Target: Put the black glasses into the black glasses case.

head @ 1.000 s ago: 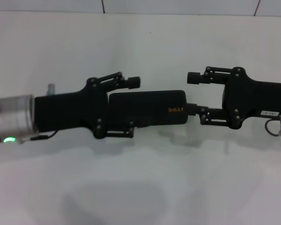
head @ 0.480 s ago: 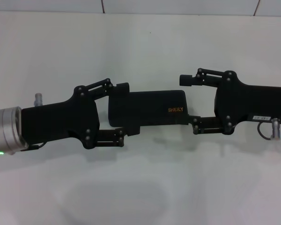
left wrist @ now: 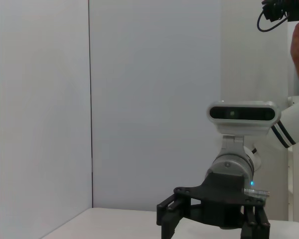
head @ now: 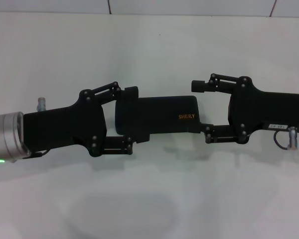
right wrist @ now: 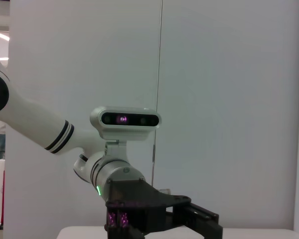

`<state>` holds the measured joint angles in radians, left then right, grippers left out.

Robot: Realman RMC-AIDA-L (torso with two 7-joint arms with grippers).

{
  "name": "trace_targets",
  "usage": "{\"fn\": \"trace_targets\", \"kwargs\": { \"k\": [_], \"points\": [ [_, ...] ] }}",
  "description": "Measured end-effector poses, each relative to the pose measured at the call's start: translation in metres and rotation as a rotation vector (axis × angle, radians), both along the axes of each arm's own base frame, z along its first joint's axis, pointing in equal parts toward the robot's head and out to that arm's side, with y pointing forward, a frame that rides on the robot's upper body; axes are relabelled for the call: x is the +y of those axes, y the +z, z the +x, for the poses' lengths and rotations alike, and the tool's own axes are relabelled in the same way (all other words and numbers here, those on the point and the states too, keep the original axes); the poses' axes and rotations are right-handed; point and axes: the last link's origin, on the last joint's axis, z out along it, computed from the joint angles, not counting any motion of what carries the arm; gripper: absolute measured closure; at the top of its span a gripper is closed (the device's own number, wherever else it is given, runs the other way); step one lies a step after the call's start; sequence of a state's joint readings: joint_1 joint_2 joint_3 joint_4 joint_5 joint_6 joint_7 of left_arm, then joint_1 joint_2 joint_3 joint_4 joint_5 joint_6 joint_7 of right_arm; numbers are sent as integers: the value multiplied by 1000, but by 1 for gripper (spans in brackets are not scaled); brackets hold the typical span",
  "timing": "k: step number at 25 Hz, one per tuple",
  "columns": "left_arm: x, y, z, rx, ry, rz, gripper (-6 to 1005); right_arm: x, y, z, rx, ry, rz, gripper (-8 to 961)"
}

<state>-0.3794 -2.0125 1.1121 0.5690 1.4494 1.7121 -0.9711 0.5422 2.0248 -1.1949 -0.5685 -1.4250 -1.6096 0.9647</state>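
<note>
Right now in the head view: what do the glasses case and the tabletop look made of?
Black glasses case: looks like a hard shell with a matte black covering, maybe leatherette; it shows no glare, crisp edges and printed orange lettering. It is closed, so its inside is hidden. Table: smooth white surface, probably laminate or painted board, with a soft sheen and faint shadows. The left gripper and right gripper flank the case's ends.

I see a plain white table (head: 149, 199) filling nearly the whole head view, a tiled wall edge along the top. Only the closed black glasses case (head: 157, 115) lies on it, centre frame, lengthwise left to right, orange lettering at its right end.
</note>
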Motion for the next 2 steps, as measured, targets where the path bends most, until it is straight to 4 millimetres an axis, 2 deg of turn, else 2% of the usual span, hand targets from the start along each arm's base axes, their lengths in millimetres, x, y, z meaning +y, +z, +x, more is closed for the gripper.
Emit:
{"fn": "trace_targets", "kwargs": {
  "k": [2],
  "points": [
    [0,0,0,-1,0,0,106,0,0,0,-1,-1,1,170]
  ]
}}
